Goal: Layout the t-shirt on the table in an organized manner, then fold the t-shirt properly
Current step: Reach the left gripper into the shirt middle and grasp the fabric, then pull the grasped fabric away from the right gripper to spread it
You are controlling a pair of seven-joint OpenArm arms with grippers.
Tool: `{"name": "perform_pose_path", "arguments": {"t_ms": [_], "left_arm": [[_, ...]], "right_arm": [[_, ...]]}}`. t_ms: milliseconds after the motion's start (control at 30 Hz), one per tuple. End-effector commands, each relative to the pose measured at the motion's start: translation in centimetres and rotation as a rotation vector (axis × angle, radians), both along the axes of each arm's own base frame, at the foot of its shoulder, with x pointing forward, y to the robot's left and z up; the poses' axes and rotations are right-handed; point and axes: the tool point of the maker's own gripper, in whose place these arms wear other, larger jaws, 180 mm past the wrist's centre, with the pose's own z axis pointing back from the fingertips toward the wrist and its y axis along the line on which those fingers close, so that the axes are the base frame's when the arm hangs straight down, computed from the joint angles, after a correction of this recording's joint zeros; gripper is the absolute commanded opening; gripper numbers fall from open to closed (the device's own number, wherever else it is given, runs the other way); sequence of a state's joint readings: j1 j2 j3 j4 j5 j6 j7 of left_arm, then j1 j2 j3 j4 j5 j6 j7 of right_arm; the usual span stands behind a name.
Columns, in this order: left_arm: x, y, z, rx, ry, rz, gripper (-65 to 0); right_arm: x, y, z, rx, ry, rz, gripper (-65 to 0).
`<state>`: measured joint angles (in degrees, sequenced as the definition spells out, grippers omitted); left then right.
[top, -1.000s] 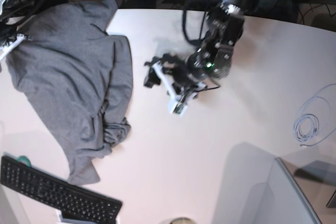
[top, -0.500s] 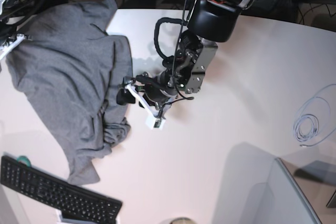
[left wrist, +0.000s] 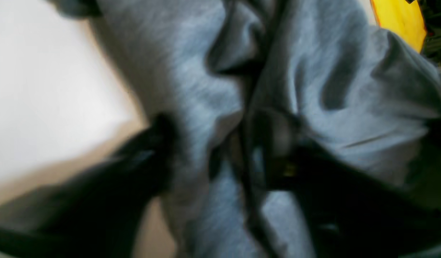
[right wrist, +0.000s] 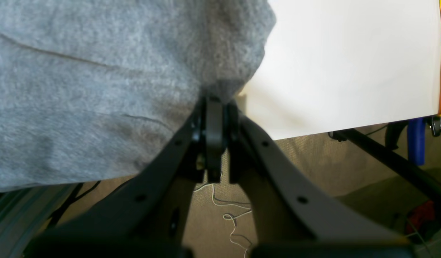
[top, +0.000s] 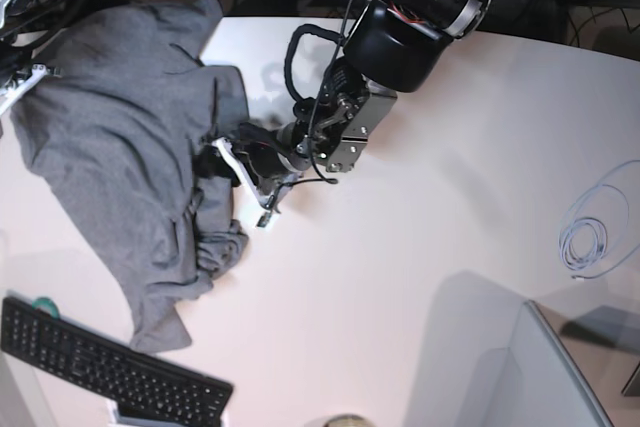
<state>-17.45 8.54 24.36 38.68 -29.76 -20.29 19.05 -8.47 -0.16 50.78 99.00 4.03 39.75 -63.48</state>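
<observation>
The t-shirt (top: 130, 177) lies rumpled over the far-left part of the white worktop (top: 420, 247) in the base view, one corner reaching past the back edge and a narrow tail trailing down toward the black keyboard (top: 100, 362) at the front-left corner. A thick bunch of folds sits along its right side, just above the tail.

The left gripper (top: 238, 179) is at that right edge of the cloth, its arm reaching in low across the worktop from the back. In the left wrist view the fingers (left wrist: 141, 157) are spread apart with grey fabric lying between them (the picture is badly blurred, so I cannot tell whether they press on it).

The right gripper (right wrist: 215, 107) is closed tight on a pinch of the t-shirt's edge, at the worktop's rim, with bare floor below it.

A coil of pale cable (top: 585, 242) lies well apart, near the right edge.
</observation>
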Motion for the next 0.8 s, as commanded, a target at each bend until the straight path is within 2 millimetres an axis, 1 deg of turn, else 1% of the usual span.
{"name": "perform_pose_path", "arguments": {"t_ms": [0, 67, 100, 167, 233, 300, 333, 367, 467, 567, 600, 667, 767], "left_arm": [[1.4, 0.0, 1.0, 0.002, -0.030, 0.020, -48.4], [2.0, 0.5, 1.0, 0.023, -0.035, 0.052, -65.0], [2.7, 0.5, 1.8, 0.019, -0.059, 0.060, -65.0], [3.6, 1.7, 3.1, 0.006, -0.100, 0.097, -65.0], [4.3, 3.4, 4.5, 0.007, -0.135, 0.150, -65.0], [4.6, 5.2, 5.6, 0.032, -0.148, 0.184, -65.0], [4.5, 6.0, 6.3, 0.046, -0.160, 0.189, -65.0], [4.1, 6.9, 6.6, 0.064, -0.167, 0.195, -65.0], [1.8, 8.7, 7.8, 0.094, -0.183, 0.187, -65.0], [-1.6, 10.6, 7.3, 0.137, -0.130, 0.224, -65.0], [-2.9, 10.8, 7.0, 0.145, -0.110, 0.239, -65.0], [-4.9, 11.1, 6.7, 0.148, -0.079, 0.259, -65.0], [-7.2, 10.7, 6.8, 0.132, -0.054, 0.255, -65.0]], "right_arm": [[0.6, -0.7, 0.9, -0.025, -0.028, 0.007, -65.0], [0.6, -0.7, 0.9, -0.025, -0.028, 0.007, -65.0], [0.7, -0.6, 0.9, -0.025, -0.030, 0.009, -65.0], [1.1, -0.6, 1.0, -0.026, -0.037, 0.015, -65.0], [2.5, -0.1, 1.5, -0.035, -0.048, 0.058, -65.0], [3.7, -0.4, 2.4, -0.066, -0.059, 0.101, -65.0], [4.8, -0.1, 2.9, -0.073, -0.078, 0.121, -65.0], [5.5, 0.0, 3.4, -0.080, -0.086, 0.136, -65.0], [7.1, -1.3, 5.3, -0.121, -0.101, 0.098, -65.0], [8.3, -2.9, 7.0, -0.153, -0.136, 0.047, -65.0], [8.6, -3.5, 7.5, -0.164, -0.145, 0.032, -65.0], [8.8, -4.4, 8.2, -0.179, -0.158, 0.001, -65.0], [8.7, -5.1, 8.6, -0.187, -0.166, -0.044, -65.0]]}}
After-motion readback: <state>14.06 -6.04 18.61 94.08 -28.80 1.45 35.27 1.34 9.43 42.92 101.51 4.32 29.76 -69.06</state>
